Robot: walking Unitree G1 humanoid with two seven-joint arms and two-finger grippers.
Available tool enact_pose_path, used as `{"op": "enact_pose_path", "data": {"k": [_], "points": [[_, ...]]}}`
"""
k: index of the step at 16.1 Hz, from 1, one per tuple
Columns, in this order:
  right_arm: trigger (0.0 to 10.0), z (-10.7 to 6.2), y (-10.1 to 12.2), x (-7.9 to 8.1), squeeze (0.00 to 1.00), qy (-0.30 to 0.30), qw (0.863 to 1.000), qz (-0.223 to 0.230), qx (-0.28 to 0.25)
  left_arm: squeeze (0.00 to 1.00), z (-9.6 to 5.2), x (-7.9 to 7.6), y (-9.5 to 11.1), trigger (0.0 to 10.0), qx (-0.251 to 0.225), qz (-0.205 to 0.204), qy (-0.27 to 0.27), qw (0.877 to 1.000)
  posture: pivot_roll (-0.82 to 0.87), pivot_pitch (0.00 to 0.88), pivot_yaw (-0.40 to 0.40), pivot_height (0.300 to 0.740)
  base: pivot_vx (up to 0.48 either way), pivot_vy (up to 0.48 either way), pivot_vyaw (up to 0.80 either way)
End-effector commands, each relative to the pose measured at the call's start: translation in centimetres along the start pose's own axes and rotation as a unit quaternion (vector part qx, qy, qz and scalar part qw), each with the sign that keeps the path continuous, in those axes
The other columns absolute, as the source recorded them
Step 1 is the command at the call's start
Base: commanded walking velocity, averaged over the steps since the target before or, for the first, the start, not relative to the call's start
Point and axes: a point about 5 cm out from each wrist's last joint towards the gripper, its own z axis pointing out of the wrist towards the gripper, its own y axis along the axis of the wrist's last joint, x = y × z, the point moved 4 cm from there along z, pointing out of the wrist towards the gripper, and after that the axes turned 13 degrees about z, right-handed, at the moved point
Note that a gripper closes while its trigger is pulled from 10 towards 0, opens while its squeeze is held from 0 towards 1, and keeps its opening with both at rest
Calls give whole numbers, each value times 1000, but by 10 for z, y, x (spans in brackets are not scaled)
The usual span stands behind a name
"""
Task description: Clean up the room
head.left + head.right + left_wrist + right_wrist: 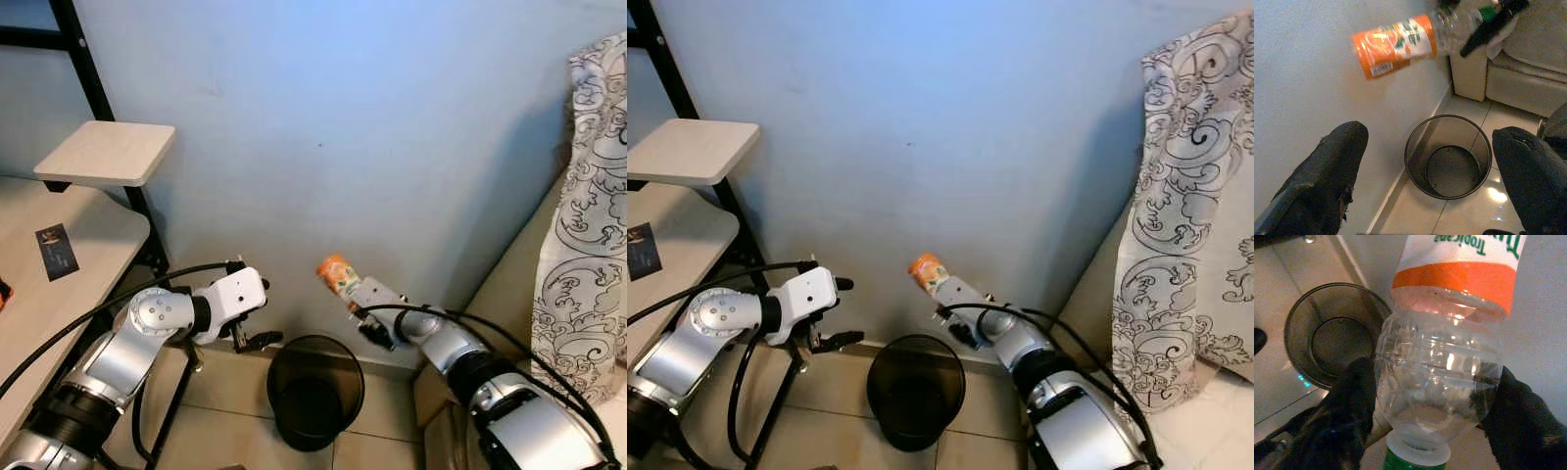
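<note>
One bottle [340, 275] clamped in right gripper [359, 292] above bin [314, 390].

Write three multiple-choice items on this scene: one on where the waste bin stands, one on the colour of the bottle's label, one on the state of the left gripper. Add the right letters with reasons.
1. Where does the black waste bin stand?
A. On the wooden desk
B. On the tiled floor by the blue wall
C. On the sofa

2. What colour is most of the label on the plastic bottle?
A. Orange
B. Purple
C. Black

3. What is the state of the left gripper?
A. Shut on the bottle
B. Shut on a cloth
C. Open and holding nothing

Answers:
1 B: the bin sits on the floor tiles next to the wall, between the two arms.
2 A: the left wrist view shows an orange label with a white patch.
3 C: its fingers stand wide apart with nothing between them; the bottle is in the right gripper.
</note>
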Motion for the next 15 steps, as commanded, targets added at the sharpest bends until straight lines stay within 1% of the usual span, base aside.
{"op": "enact_pose_path", "data": {"k": [1, 4, 9, 11, 12, 14, 15], "points": [[10000, 0, 4, 0, 1000, 2, 1000, -3, -4, 0, 0, 4, 2, 10000, -3, 7, 0, 1000, -14, 0, -60, 740, 0, 0, 0], [10000, 1, 4, 2, 1000, 4, 1000, -6, -2, 0, 0, 8, 1, 10000, -2, 8, 1, 1000, -10, 0, -61, 740, 0, 0, 0], [10000, 4, 1, 11, 1000, 20, 1000, 14, -7, 0, -1, 9, -1, 10000, 3, 8, -1, 1000, -4, 0, -57, 740, 0, 0, 0], [10000, 4, 1, 12, 1000, 19, 999, 25, -14, 0, -1, 9, -1, 10000, 3, 8, -2, 1000, -6, 0, -51, 740, 0, 0, 0], [10000, 4, 2, 10, 1000, 16, 999, 32, -22, 0, -1, 9, -1, 10000, 3, 9, -2, 1000, -7, 0, -48, 740, 0, 0, 0], [10000, 1, 3, 1, 1000, -4, 997, 66, -45, 0, 1, 9, 1, 10000, -1, 6, 2, 1000, -10, 0, -44, 740, 0, 0, 0], [10000, -3, 2, -8, 1000, -26, 994, 80, -72, 0, 3, 8, 3, 10000, -6, -9, 15, 1000, -15, 0, -37, 740, 0, 0, 0]]}}
